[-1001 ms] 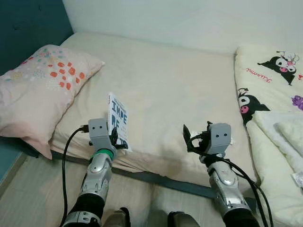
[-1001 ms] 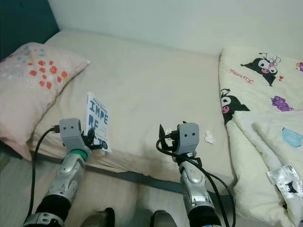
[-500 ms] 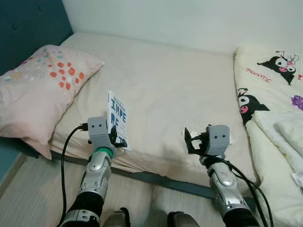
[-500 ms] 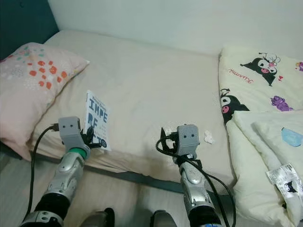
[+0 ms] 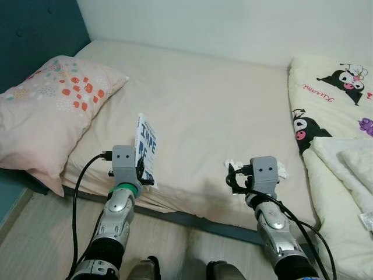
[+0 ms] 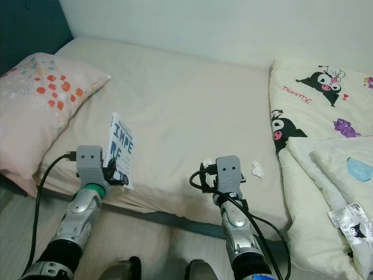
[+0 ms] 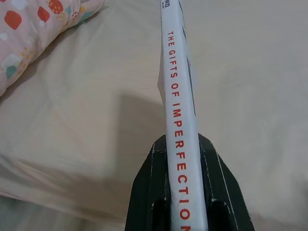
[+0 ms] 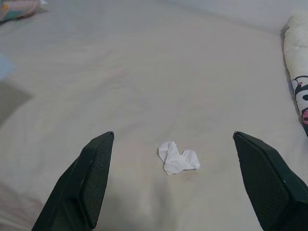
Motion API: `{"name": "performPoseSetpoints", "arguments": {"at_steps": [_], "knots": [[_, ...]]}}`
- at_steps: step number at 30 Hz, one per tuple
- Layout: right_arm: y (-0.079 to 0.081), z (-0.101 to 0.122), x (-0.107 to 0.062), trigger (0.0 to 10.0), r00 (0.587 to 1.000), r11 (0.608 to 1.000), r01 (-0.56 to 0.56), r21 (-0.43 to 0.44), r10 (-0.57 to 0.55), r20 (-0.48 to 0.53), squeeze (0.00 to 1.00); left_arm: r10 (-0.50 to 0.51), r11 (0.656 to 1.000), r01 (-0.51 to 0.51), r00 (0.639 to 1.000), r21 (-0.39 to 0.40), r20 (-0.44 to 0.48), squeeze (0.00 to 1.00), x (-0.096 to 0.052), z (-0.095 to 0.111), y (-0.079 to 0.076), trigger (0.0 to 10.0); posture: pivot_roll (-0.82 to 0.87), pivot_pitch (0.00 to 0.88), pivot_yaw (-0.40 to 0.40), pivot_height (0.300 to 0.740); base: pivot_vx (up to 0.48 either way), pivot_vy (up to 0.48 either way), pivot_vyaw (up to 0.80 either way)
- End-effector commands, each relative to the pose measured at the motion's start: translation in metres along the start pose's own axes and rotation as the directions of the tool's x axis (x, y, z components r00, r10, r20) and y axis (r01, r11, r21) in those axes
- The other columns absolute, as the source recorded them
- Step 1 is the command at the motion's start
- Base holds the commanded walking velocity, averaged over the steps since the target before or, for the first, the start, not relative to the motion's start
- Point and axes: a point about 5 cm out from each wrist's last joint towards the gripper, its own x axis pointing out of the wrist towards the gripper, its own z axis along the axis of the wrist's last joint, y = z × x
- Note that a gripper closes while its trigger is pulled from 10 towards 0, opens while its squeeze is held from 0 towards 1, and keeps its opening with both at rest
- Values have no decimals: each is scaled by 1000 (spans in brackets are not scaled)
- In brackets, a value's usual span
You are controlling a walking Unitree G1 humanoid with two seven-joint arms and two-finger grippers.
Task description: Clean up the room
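Observation:
My left gripper (image 7: 182,144) is shut on a white book (image 7: 179,96) with red spine lettering, held upright and nearly edge-on over the bed's front edge. The head view shows the same book (image 5: 145,146) with dark blue cover letters. My right gripper (image 8: 173,135) is open, its fingers (image 8: 94,178) spread wide and low over the cream mattress (image 5: 215,111). A small crumpled white tissue (image 8: 178,158) lies on the sheet just ahead of it, between the lines of the two fingers. That tissue (image 6: 256,170) sits near the front edge, beside the duvet.
A pink flowered pillow (image 5: 46,111) lies at the bed's left end against a teal headboard (image 5: 35,35). A cream cartoon-print duvet (image 5: 332,105) is piled on the right. Wooden floor (image 5: 41,233) runs along the bed's front edge.
My right gripper has sunk lower and drawn back a little toward the bed's front edge. The left gripper has stayed in place with the book.

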Motion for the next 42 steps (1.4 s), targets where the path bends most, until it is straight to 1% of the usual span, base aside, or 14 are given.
{"name": "performPoseSetpoints", "arguments": {"at_steps": [1,14,26,42], "knots": [[-3,-6,-4,10000,1000,1000,5,-10,-5,-22,0,-6,1000,6,1000,13,5,0,-1,-2,0,10000,-27,65,41,740,0,0,0],[-3,-6,-3,10000,1000,1000,8,-7,-8,-24,0,-12,1000,12,1000,20,9,0,0,0,-1,10000,-27,64,45,740,0,0,0],[-7,-7,-4,10000,1000,1000,18,-7,-18,-21,0,-22,1000,22,1000,20,12,0,0,0,-3,10000,-33,66,45,740,0,0,0],[-6,-7,-4,10000,1000,1000,9,-4,-9,-21,0,-27,999,26,999,19,23,0,-1,0,-4,10000,-29,72,42,740,0,0,0]]}}
